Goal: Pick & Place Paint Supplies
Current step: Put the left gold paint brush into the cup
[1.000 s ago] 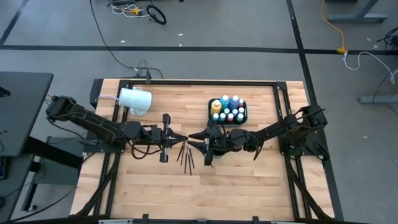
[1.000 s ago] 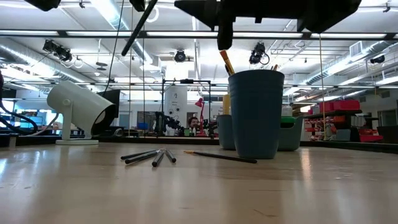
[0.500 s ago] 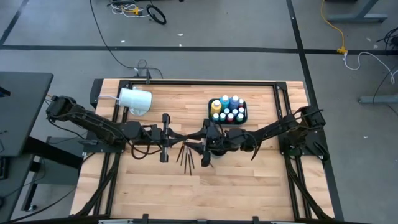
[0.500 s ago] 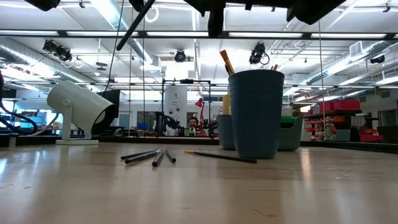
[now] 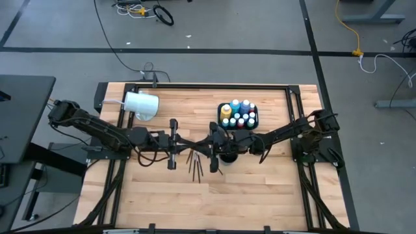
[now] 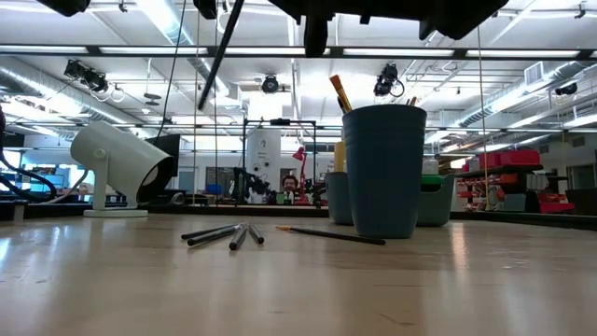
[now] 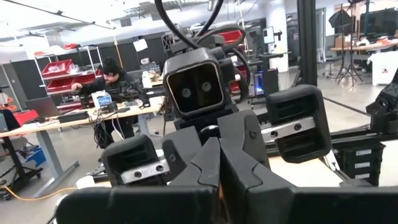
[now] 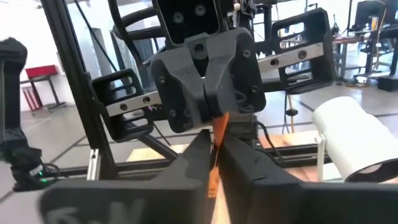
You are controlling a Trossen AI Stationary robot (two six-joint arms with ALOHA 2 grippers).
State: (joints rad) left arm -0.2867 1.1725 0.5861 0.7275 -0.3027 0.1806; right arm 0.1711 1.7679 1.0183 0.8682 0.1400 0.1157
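Both arms are positioned tip to tip above the middle of the wooden table [image 5: 260, 188]. The left gripper [image 5: 192, 144] is shut on a thin brush [image 6: 216, 51], which is seen in the low view hanging slantwise above the tabletop. The right gripper [image 5: 203, 144] is closed on the same brush, whose orange end [image 8: 216, 152] is seen between its fingers [image 8: 193, 158] in the right wrist view. Several dark-handled brushes [image 5: 195, 162] are lying loose on the table below the grippers. A black tray of small paint bottles [image 5: 239, 114] is located just behind the right arm. A blue cup [image 6: 383, 170] holding another brush is standing beside the tray. A white lamp [image 5: 141, 105] is placed at the rear left.
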